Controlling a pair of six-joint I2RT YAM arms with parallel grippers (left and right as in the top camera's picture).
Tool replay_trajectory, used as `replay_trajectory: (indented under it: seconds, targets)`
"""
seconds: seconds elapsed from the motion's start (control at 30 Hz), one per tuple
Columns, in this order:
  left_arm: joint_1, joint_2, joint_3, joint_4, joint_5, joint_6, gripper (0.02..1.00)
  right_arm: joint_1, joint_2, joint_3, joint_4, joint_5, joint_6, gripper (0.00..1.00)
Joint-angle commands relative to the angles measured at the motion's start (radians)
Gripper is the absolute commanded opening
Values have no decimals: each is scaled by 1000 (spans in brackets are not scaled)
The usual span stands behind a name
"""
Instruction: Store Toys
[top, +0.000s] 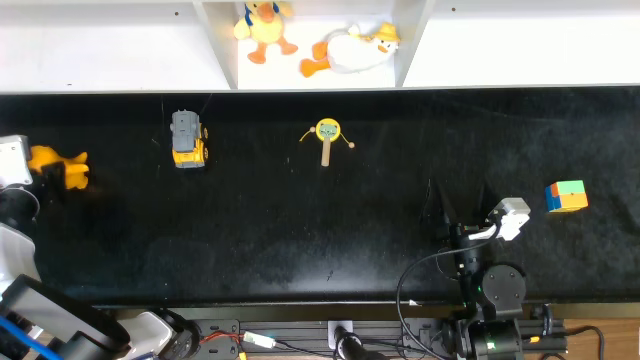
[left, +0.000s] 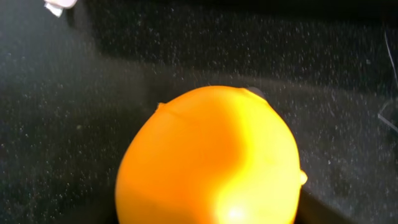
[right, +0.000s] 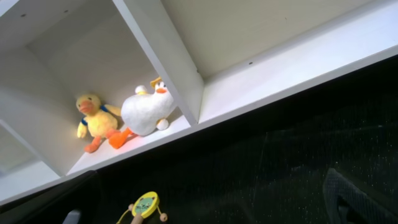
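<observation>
An orange toy (top: 68, 165) sits at the table's far left, and my left gripper (top: 45, 173) is closing on it. Its rounded orange body (left: 211, 162) is very close in the left wrist view and hides the fingers. On the black table lie a yellow and grey toy truck (top: 188, 138), a yellow rattle drum (top: 327, 134) (right: 146, 205) and a multicoloured cube (top: 566, 196). My right gripper (top: 460, 205) (right: 211, 186) stands open near the table's front right, left of the cube, holding nothing.
A white shelf (top: 320, 80) runs along the table's back edge. Its middle compartment holds a yellow duck plush (top: 264, 28) (right: 94, 121) and a white goose plush (top: 352, 50) (right: 146, 111). The compartments on either side (top: 100, 45) are bare.
</observation>
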Motion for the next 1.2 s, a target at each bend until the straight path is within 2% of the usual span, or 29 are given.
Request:
replay_trajectory:
  seconds: [0.03, 0.27, 0.43, 0.5, 0.6, 0.87, 0.93, 1.2]
  targets:
    - [5, 1, 12, 30, 35, -37, 426, 5, -9, -14, 5, 10, 4, 996]
    - [3, -15, 22, 76, 106, -154, 369, 4, -9, -14, 5, 10, 4, 993]
    - [-26, -75, 55, 76, 107, -291, 351, 5, -9, -14, 5, 10, 4, 996]
    - [-59, -107, 75, 68, 65, -350, 343, 5, -9, -14, 5, 10, 4, 996]
    - [-138, -142, 126, 23, -81, -432, 329, 5, -9, -14, 5, 10, 4, 996]
    - [-374, -116, 279, -20, -352, -490, 310, 5, -9, -14, 5, 10, 4, 996]
    - [-403, -90, 303, -10, -379, -515, 305, 4, -9, -14, 5, 10, 4, 993]
    - [-441, 37, 346, 82, -387, -560, 288, 5, -9, -14, 5, 10, 4, 996]
